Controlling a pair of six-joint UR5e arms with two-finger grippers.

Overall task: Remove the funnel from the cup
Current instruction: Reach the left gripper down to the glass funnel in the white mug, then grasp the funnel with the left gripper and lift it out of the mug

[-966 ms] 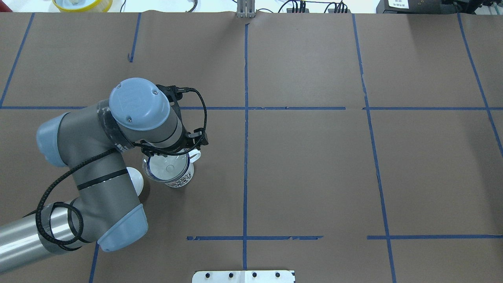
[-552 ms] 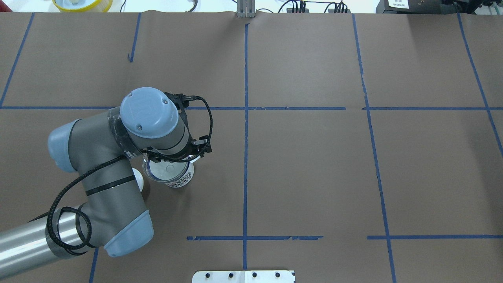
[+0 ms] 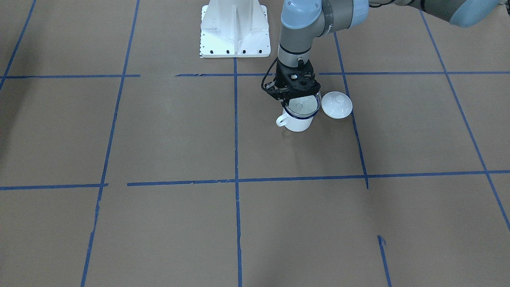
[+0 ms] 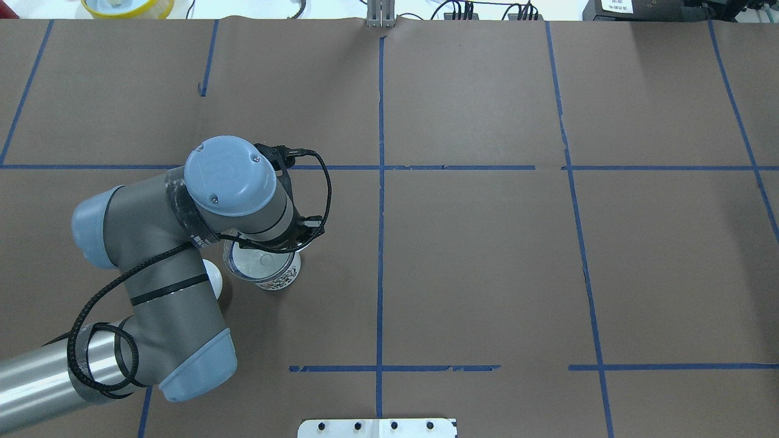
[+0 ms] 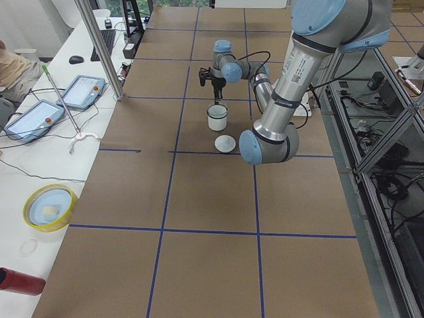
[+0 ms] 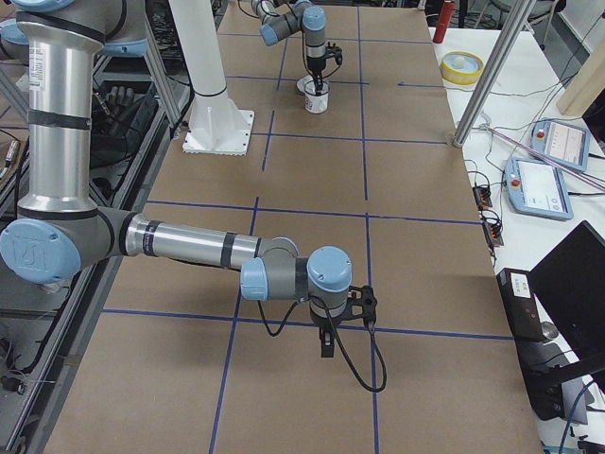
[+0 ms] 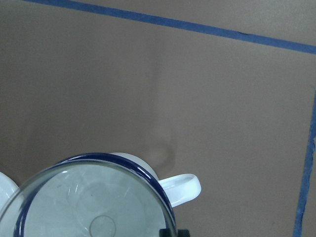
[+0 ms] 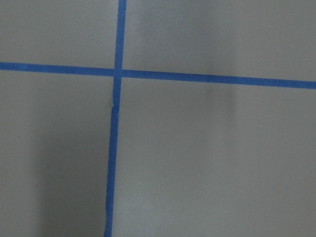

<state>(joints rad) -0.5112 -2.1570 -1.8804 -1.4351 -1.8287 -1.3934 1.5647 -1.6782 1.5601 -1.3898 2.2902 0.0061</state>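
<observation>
Funnel (image 3: pixel 304 106) sits seated in the cup (image 3: pixel 295 124), its wide clear mouth resting on the dark blue rim and its spout pointing down inside, so its long axis stands upright. The cup stands on the worktop (image 3: pixel 159 131) with its handle turned away from the white knobbed lid (image 3: pixel 337 105), which lies just beside it on the other side. My left pincer (image 3: pixel 299 97) hangs directly over the funnel's mouth, fingers pointing down and on the rim. In the wrist view a dark fingertip shows at the rim near the handle side, and the jaws have closed on the clear edge. The funnel lies straight below this pincer, and I judge that the coming move depends on that: a pull straight up along the spout's axis, so the cup does not tip or drag. My right pincer (image 6: pixel 326 342) hovers above bare worktop well apart from the cup, at the far end; whether it is released or clenched I cannot tell. The left arm is plainly the nearer one for this job.
</observation>
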